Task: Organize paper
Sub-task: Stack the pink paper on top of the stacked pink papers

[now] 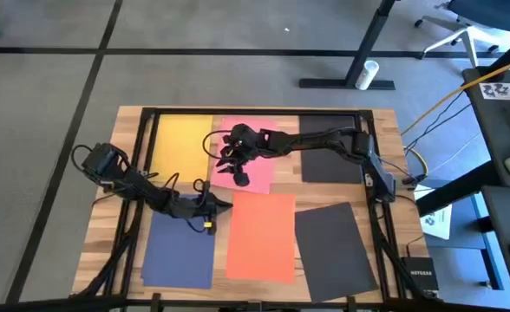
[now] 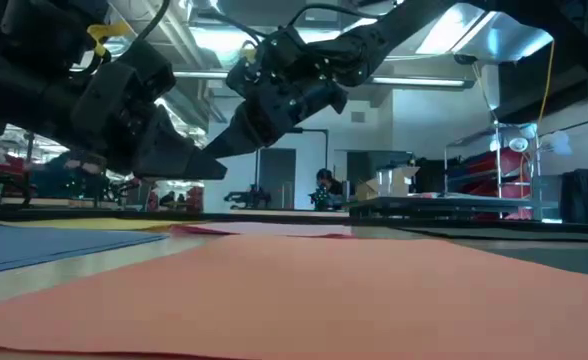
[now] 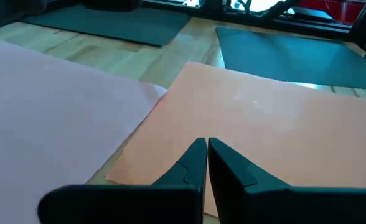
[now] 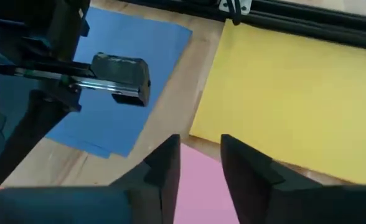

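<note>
The left gripper, fingers pressed together and empty, sits at the near corner of the thin orange paper sheet just ahead (pink sheet beside it); judged best: slide low, pinching only that edge.

The table is pale, smooth-grained wood with a dark metal frame along its edge, the orange sheet, pink sheet, yellow sheet and navy sheet are thin matt paper, and both arms look like dark matt plastic.
</note>
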{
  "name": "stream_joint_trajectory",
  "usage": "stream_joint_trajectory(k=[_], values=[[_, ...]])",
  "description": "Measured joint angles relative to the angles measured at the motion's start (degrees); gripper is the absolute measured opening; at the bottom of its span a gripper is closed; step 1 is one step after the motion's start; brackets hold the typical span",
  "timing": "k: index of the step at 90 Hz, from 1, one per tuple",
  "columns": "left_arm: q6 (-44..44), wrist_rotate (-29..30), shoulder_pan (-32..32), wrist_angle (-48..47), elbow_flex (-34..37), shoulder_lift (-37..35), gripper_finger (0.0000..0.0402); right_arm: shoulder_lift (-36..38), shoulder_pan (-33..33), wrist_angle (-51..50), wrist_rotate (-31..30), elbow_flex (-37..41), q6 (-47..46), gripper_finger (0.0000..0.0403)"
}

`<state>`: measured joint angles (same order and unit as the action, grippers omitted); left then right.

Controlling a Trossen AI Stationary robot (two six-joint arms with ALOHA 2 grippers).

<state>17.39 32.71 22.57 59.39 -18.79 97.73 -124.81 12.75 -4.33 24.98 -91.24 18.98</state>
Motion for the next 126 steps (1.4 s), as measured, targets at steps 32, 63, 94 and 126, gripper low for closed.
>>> stream_joint_trajectory(k=[32, 63, 94, 126], values=[[-0.94, 0.03, 1.09, 0.03, 0.02, 0.00, 0.0000, 4.33, -1.99, -28.18, -2.40, 0.00, -0.78, 0.0009], [-0.63, -0.57, 1.09, 0.19, 0.02, -0.02, 0.0000, 5.73, -10.69, -43.52, -10.45, 0.02, -8.94, 0.0000], [-0.17, -0.81, 2.18, 0.37, 0.02, -0.11, 0.0000, 5.75, -9.19, -40.55, -12.17, 5.03, -13.25, 0.0000], [-0.46, -0.78, 2.17, 0.45, 0.02, -0.11, 0.0000, 5.73, -8.59, -38.55, -9.59, 8.11, -14.73, 0.0000]])
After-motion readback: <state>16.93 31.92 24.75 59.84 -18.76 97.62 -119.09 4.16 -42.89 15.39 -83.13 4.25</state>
